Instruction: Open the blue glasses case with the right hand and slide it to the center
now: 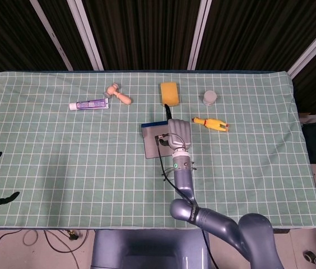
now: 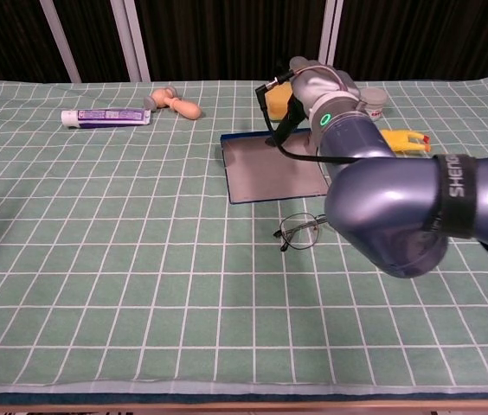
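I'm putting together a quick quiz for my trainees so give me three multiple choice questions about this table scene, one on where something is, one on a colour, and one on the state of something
1. Where do the eyeglasses lie?
A. Inside the case
B. On the cloth just in front of the case, on the robot's side
C. Beside the toothpaste tube

2. What colour is the sponge at the far side of the table?
A. Yellow
B. Red
C. Purple

3. What is the state of the blue glasses case?
A. Shut
B. Open, lying flat
C. Standing on end

Answers:
1. B: the eyeglasses rest on the green cloth near the case's front edge.
2. A: the sponge is plainly yellow.
3. B: the blue glasses case shows its grey inside, spread flat, with the right hand at its far right corner.
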Controlling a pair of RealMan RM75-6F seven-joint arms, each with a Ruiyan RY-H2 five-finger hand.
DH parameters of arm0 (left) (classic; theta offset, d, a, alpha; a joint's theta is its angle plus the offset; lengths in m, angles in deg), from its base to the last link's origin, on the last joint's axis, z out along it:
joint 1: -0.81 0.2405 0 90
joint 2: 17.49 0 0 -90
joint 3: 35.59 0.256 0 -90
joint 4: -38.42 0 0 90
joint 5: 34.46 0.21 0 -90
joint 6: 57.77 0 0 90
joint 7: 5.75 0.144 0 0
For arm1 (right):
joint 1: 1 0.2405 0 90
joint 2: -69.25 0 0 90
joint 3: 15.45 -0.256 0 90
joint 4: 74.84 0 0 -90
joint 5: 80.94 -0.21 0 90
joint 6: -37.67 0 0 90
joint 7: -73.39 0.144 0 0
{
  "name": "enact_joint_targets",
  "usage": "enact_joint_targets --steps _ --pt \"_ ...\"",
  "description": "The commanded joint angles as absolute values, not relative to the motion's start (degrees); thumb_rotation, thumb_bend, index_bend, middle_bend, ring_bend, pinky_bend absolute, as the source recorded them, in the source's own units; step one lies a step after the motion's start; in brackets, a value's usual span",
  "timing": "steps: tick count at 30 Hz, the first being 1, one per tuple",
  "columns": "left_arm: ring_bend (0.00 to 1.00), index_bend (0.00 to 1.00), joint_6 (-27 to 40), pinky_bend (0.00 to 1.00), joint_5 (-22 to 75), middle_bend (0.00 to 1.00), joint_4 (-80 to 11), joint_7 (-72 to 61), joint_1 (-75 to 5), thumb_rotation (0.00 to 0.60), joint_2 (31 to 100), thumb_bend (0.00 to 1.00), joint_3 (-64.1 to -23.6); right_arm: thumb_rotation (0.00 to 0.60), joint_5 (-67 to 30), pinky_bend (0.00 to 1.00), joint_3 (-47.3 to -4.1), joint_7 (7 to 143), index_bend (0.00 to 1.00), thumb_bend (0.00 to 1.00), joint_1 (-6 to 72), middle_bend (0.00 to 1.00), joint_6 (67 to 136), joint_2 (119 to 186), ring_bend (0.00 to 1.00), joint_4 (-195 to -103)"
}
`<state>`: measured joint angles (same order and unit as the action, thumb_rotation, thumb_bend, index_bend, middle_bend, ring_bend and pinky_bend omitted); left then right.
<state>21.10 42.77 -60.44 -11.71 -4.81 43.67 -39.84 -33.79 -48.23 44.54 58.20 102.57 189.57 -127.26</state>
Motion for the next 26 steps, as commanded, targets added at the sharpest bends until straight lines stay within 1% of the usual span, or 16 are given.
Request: enact_joint_targets --steps 1,2,3,4,5,7,8,9,11,12,14,19,22,26 --pt "0.00 0.00 21.19 0.00 43.04 0.00 -60.17 -11.22 -4.78 0.600 43.77 0.00 -39.63 0.600 -28.28 0.59 -39.48 40.64 0.00 0.18 47.92 0.40 108.75 178.66 0.48 -144.41" --pt "0.00 0.00 21.30 0.00 43.20 0.00 -60.09 -11.03 -4.78 0.600 43.81 0.00 -39.59 0.600 -27.59 0.50 -37.92 39.85 0.00 0.18 46.15 0.33 109.49 176.29 0.39 -147.75" --pt "0.00 0.00 21.51 0.00 43.54 0.00 -59.86 -10.59 -4.77 0.600 43.88 0.00 -39.49 0.600 -26.80 0.43 -35.82 38.89 0.00 0.18 43.68 0.27 110.33 172.64 0.32 -152.83" --pt "0.00 0.00 21.67 0.00 43.76 0.00 -59.73 -10.35 -4.75 0.600 43.94 0.00 -39.42 0.600 -26.52 0.39 -34.58 38.35 0.00 0.18 42.21 0.24 110.61 170.22 0.28 -156.19" --pt "0.00 0.00 21.92 0.00 44.03 0.00 -59.58 -10.11 -4.69 0.600 44.02 0.00 -39.36 0.600 -26.43 0.36 -32.60 37.45 0.00 0.18 39.79 0.20 111.09 166.24 0.23 -161.38" --pt "0.00 0.00 22.23 0.00 44.25 0.00 -59.35 -9.93 -4.62 0.600 44.14 0.00 -39.34 0.600 -25.71 0.33 -30.27 36.18 0.00 0.16 37.20 0.14 112.15 161.33 0.15 -167.14" --pt "0.00 0.00 22.47 0.00 44.37 0.00 -59.10 -9.84 -4.57 0.600 44.24 0.00 -39.37 0.600 -24.53 0.32 -28.23 35.35 0.00 0.14 35.31 0.11 113.19 157.72 0.12 -170.68" --pt "0.00 0.00 22.63 0.00 44.42 0.00 -58.93 -9.76 -4.54 0.600 44.30 0.00 -39.40 0.600 -23.59 0.31 -26.90 34.97 0.00 0.13 34.08 0.06 114.00 155.50 0.08 -172.62" --pt "0.00 0.00 23.05 0.00 44.61 0.00 -58.44 -9.30 -4.46 0.600 44.49 0.00 -39.43 0.600 -20.90 0.29 -23.72 35.24 0.00 0.08 31.04 0.01 116.01 150.57 0.02 -176.66" --pt "0.00 0.00 23.30 0.00 44.75 0.00 -58.18 -8.96 -4.43 0.600 44.62 0.00 -39.44 0.600 -19.50 0.28 -21.97 35.95 0.00 0.05 29.30 0.00 116.99 148.10 0.00 -178.50" --pt "0.00 0.00 23.52 0.00 45.01 0.00 -57.89 -8.48 -4.41 0.600 44.82 0.00 -39.35 0.600 -17.71 0.28 -19.78 36.84 0.00 0.01 27.17 0.00 118.24 145.19 0.00 -180.39" --pt "0.00 0.00 23.96 0.00 45.87 0.00 -57.18 -6.92 -4.29 0.600 44.96 0.00 -38.89 0.600 -11.54 0.27 -13.77 41.34 0.00 0.00 20.84 0.00 122.38 138.47 0.00 -182.54" --pt "0.00 0.00 24.57 0.00 46.43 0.00 -56.81 -6.04 -4.17 0.600 45.10 0.00 -38.76 0.600 -8.94 0.27 -11.71 44.48 0.00 0.00 18.02 0.00 124.22 136.26 0.00 -181.72" --pt "0.00 0.00 25.00 0.00 47.05 0.00 -56.46 -5.06 -4.11 0.600 45.50 0.00 -38.54 0.600 -6.70 0.27 -10.22 48.91 0.00 0.00 14.77 0.00 126.12 134.84 0.00 -179.20"
